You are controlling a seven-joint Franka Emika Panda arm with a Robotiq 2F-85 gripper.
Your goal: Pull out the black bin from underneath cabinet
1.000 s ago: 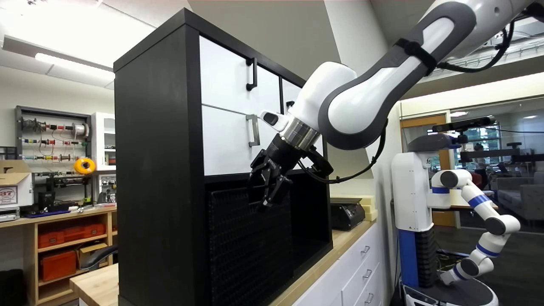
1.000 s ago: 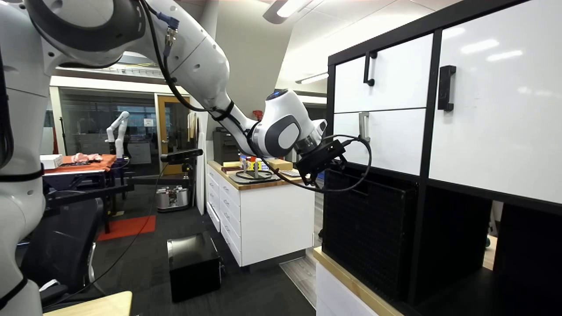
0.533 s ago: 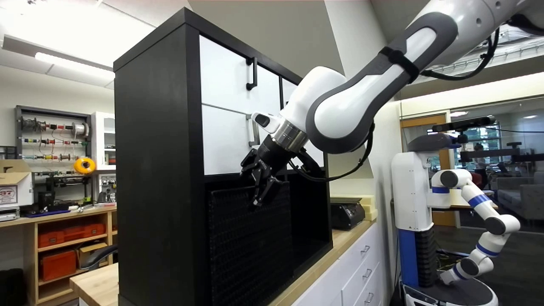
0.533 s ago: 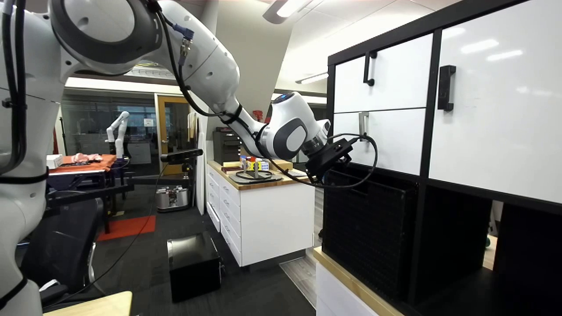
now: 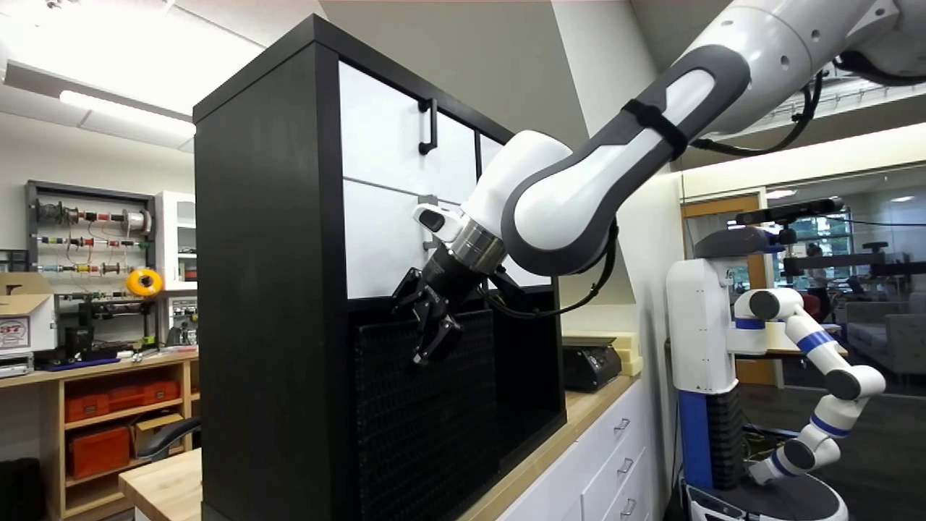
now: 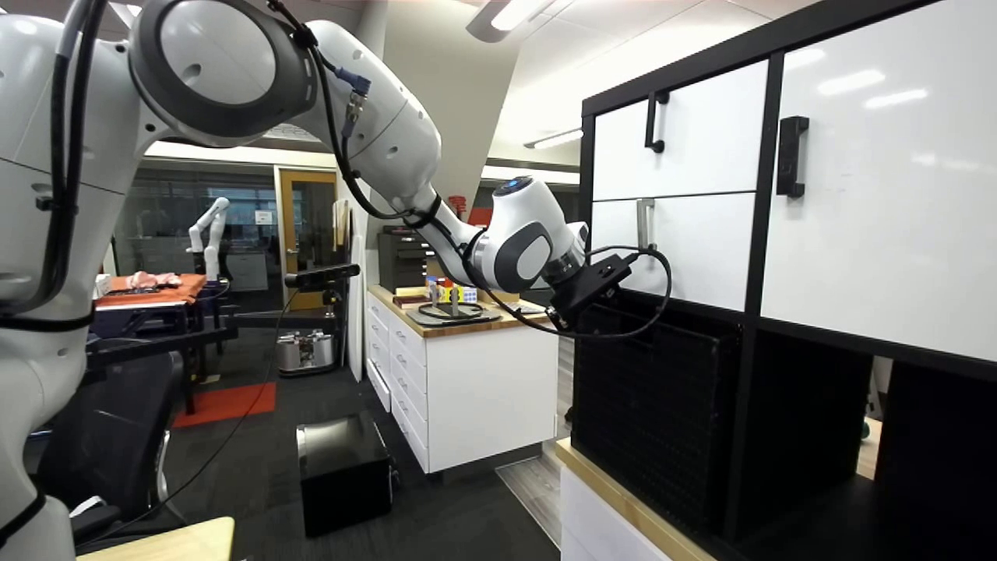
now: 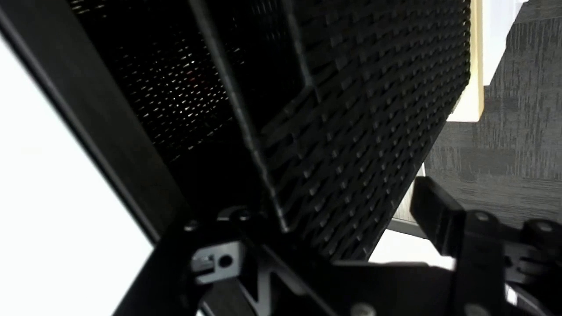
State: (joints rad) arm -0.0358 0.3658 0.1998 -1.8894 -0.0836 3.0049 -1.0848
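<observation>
The black bin (image 5: 427, 427) sits in a lower compartment of the cabinet (image 5: 260, 289), under the white drawer fronts. Its ribbed front shows in both exterior views (image 6: 646, 413). In the wrist view the bin (image 7: 373, 96) fills the middle, with its top rim and handle notch near the cabinet's frame (image 7: 101, 123). My gripper (image 5: 409, 333) is open and tilted down in front of the bin's upper part. In the wrist view the jaws (image 7: 333, 206) are apart, one finger by the bin's top rim, the other outside its front. Whether a finger touches the bin cannot be told.
The lower white drawer's grey handle (image 6: 643, 222) is close to the wrist. A cable (image 6: 666, 288) loops out from the wrist toward the cabinet. The cabinet stands on a wood-edged counter (image 6: 623, 506) with white drawers. Another robot (image 5: 702, 333) stands beyond the counter.
My gripper has moved left and slightly down in an exterior view, and slightly right in an exterior view, across the bin's top. The bin and cabinet have not moved.
</observation>
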